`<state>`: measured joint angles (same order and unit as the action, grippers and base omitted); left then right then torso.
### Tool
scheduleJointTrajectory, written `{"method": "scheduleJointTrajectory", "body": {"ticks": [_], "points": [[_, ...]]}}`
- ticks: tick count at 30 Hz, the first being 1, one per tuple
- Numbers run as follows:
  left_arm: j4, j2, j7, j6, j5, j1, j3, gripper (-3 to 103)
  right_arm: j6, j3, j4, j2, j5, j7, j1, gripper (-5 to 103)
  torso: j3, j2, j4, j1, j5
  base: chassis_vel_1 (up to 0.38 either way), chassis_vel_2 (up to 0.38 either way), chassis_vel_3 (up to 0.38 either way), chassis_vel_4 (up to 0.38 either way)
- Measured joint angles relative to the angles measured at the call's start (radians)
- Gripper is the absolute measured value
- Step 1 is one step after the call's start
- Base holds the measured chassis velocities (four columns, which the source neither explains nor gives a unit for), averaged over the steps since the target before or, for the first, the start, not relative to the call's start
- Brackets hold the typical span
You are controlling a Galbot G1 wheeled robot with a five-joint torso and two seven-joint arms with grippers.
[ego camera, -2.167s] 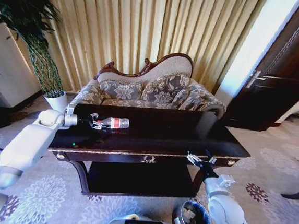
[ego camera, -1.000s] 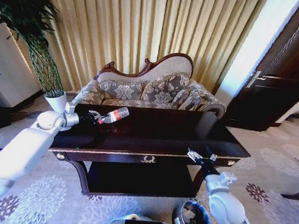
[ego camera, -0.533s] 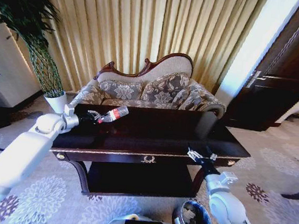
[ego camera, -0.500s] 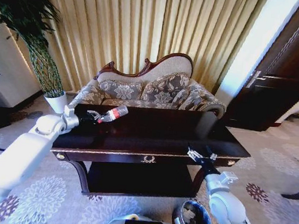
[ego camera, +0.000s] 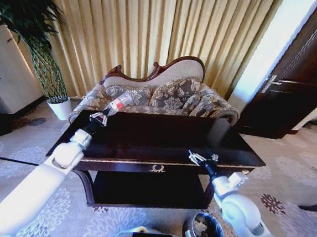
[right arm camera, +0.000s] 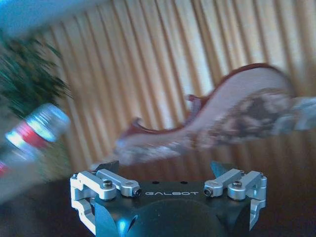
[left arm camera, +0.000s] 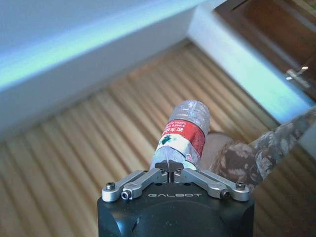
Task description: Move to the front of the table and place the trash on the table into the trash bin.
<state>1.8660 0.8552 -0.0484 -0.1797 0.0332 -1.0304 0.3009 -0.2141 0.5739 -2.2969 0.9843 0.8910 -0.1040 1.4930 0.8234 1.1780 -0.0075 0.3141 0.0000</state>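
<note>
Left gripper (ego camera: 100,116) is raised above the table's (ego camera: 161,146) far left corner, at about 10 o'clock from the tabletop's centre, fingers pinched on the neck end of the bottle (ego camera: 117,102). The bottle is clear of the tabletop, tilted up toward 1 o'clock, base end highest, with the sofa (ego camera: 160,94) behind it. In the left wrist view the bottle (left arm camera: 180,136) stands straight out from the closed fingers (left arm camera: 148,178), red-and-white label facing the camera, with curtain (left arm camera: 98,128) behind. Right gripper (ego camera: 200,157) hovers just above the table's front edge at about 4 o'clock from centre, fingers spread, nothing between them; the right wrist view shows its fingers (right arm camera: 96,185) wide apart and the bottle (right arm camera: 34,133) farther off. The bin (ego camera: 204,229) sits on the carpet below the table's front right corner, near the right arm's elbow.
</note>
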Motion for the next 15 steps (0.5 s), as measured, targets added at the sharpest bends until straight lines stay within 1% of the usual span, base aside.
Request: {"method": "scheduleJointTrajectory", "body": {"ticks": [1,2,4,7,8,10,12,13,15], "points": [[0.004,0.003,-0.005,-0.021,0.043,-0.006,-0.006,0,-0.010,-0.004,-0.009,-0.005,0.038,0.001,-0.019,100,0.000,0.000,0.0002,0.000,0.0000,0.000,0.000,0.000,0.000],[0.004,0.003,-0.005,-0.021,0.043,-0.006,-0.006,0,-0.010,-0.004,-0.009,-0.005,0.038,0.001,-0.019,100,0.000,0.000,0.0002,0.000,0.0000,0.000,0.000,0.000,0.000],[0.015,0.004,-0.012,-0.072,0.143,-0.014,-0.027,0,-0.036,-0.013,-0.028,-0.019,0.141,0.001,-0.071,100,0.000,0.000,0.0002,0.000,0.0001,0.000,0.000,0.000,0.000],[0.027,0.002,-0.037,-0.110,0.241,-0.006,-0.066,0,-0.065,-0.031,-0.043,-0.034,0.280,-0.001,-0.126,100,0.000,0.000,0.0002,0.000,0.0000,0.000,0.000,0.000,0.000],[0.027,0.002,-0.037,-0.110,0.241,-0.006,-0.066,0,-0.065,-0.031,-0.043,-0.034,0.280,-0.001,-0.126,100,0.000,0.000,0.0002,0.000,0.0000,0.000,0.000,0.000,0.000],[0.027,0.005,-0.063,-0.131,0.315,0.023,-0.095,0,-0.083,-0.053,-0.041,-0.038,0.366,-0.009,-0.161,100,0.000,0.000,-0.0001,0.000,0.0000,0.000,0.000,0.000,0.000],[0.027,0.006,-0.069,-0.134,0.331,0.032,-0.101,0,-0.086,-0.060,-0.039,-0.037,0.383,-0.013,-0.168,100,0.000,0.000,-0.0001,0.000,0.0000,0.000,0.000,0.000,0.000],[0.026,0.009,-0.085,-0.140,0.365,0.056,-0.115,0,-0.092,-0.076,-0.033,-0.033,0.436,-0.025,-0.186,100,0.000,0.000,-0.0001,0.000,0.0000,0.000,0.000,0.000,0.000],[0.017,0.011,-0.109,-0.152,0.403,0.089,-0.131,0,-0.093,-0.087,-0.027,-0.027,0.484,-0.032,-0.205,100,0.000,0.000,-0.0001,0.000,0.0000,0.000,0.000,0.000,0.000]]}}
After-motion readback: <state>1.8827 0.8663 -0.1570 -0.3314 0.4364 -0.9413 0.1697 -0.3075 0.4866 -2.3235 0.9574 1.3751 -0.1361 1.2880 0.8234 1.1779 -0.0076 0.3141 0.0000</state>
